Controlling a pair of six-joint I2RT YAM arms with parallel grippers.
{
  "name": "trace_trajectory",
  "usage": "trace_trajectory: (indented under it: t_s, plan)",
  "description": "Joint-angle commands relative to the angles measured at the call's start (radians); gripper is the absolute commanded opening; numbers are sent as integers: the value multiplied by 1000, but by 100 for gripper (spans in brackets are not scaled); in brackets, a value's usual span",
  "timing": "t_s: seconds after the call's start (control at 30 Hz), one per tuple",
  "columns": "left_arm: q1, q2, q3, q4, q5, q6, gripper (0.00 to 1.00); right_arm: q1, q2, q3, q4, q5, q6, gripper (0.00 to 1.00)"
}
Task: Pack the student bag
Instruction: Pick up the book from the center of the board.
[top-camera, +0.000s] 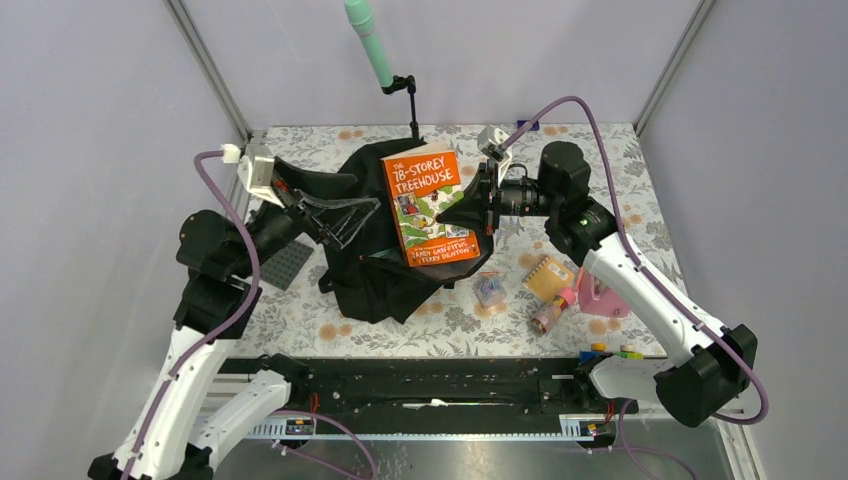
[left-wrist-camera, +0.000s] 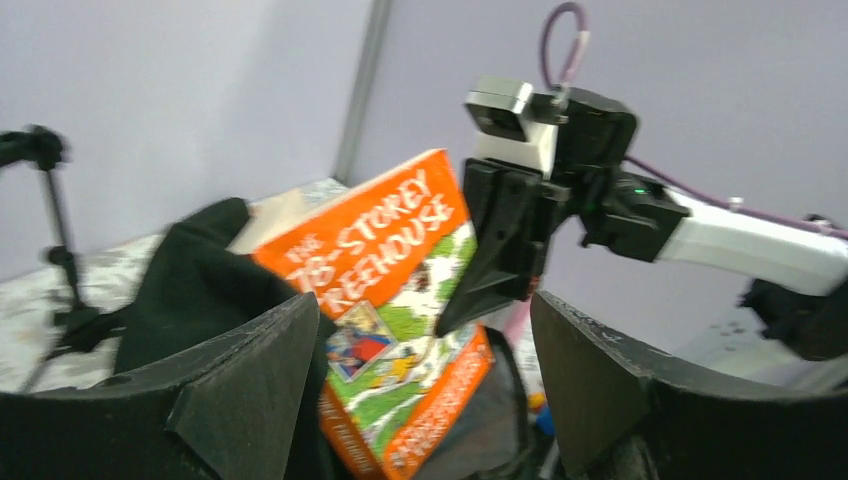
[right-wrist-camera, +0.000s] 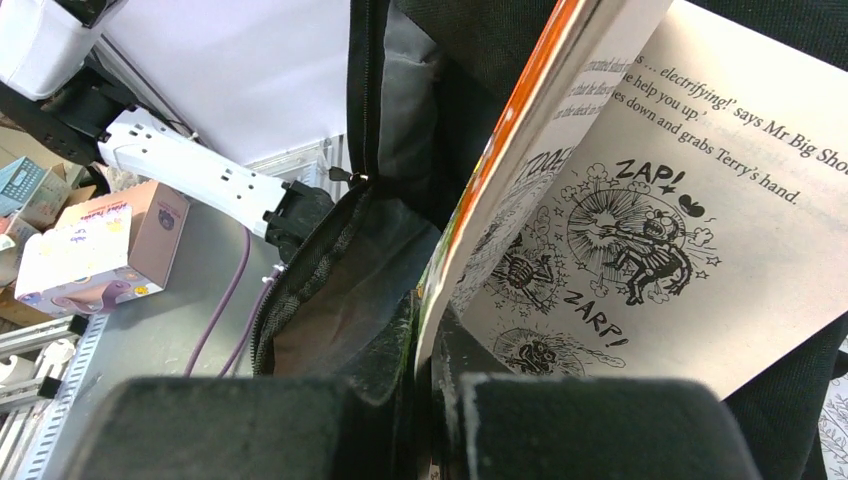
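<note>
The student bag (top-camera: 370, 285) lies slumped on the floral-patterned bench (top-camera: 620, 160), a little left of centre and between the two arms. Its black fabric is bunched, and in the right wrist view the zipper edge and grey inner lining are exposed beside the book.

An orange paperback, "The 78-Storey Treehouse" (top-camera: 430, 200), is held tilted over the upper right part of the bag, with its front cover facing up. Its lower end is seated against the black fabric. The right tool (top-camera: 445, 215) is closed on the right-hand edge of the book. In the right wrist view the cover edge is pinched between the two pads, and an illustrated inner page fans away from the cover to the right.

The left tool (top-camera: 355, 222) is positioned at the left side of the bag with its jaws spread wide. Nothing is clamped between them in the left wrist view. One finger (left-wrist-camera: 250, 390) lies close against the dark fabric, but the picture is blurred there and contact cannot be confirmed.

To the right of the bag, the following are spread on the bench:
- a small clear box (top-camera: 489, 288)
- an orange notebook (top-camera: 550, 277)
- a pink object (top-camera: 605, 295)

A grey studded baseplate (top-camera: 288, 263) lies left of the bag, under the left arm. A mint-green microphone (top-camera: 368, 40) is mounted on a thin black stand behind the bag.
</note>
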Motion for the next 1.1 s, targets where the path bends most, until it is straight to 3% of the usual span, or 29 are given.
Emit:
trace_trajectory:
  t_s: [0.0, 0.23, 0.37, 0.67, 1.07]
  plan:
    - [-94, 50, 22, 68, 20, -145, 80, 7, -50, 23, 96, 28, -14, 0]
    - [-250, 136, 18, -21, -66, -162, 80, 6, -56, 14, 120, 53, -10, 0]
    - [-260, 186, 5, -124, -183, -158, 81, 6, -68, 3, 146, 60, 5, 0]
    - [-273, 175, -23, -165, -314, -143, 84, 6, -101, -41, 238, 69, 49, 0]
    - [-272, 135, -46, -147, -304, -139, 89, 6, -131, -64, 358, 18, 143, 0]
